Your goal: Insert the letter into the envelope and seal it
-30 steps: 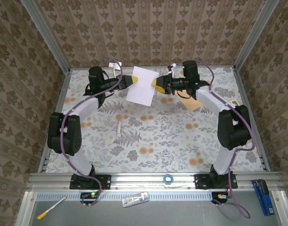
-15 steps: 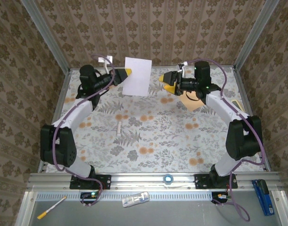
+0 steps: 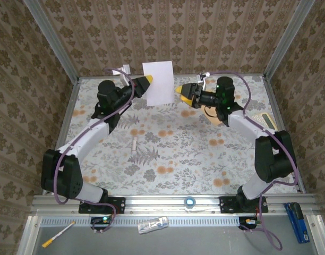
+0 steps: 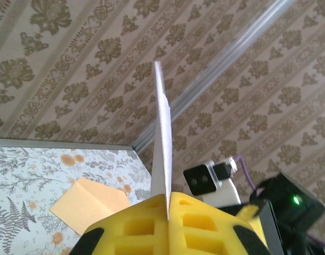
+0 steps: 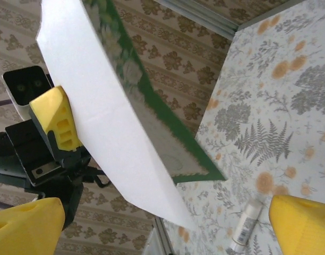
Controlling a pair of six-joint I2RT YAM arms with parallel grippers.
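Holding the letter (image 3: 158, 83) upright in the air above the far edge of the table (image 3: 178, 154), green-bordered printed face toward the right arm. Clenched on its left edge with the left gripper (image 3: 146, 82). Spread wide and empty on the other side: right gripper (image 3: 182, 94), just beside the sheet's right edge, apparently not touching. Lying flat on the cloth, partly under the right arm and well below the sheet: envelope (image 4: 87, 206), flap position hard to tell. Looks like the carrying step, insertion not yet begun. Next, probably: bring the sheet down level with the envelope's mouth, pin or open the envelope with the free gripper, then slide in edge first without buckling.
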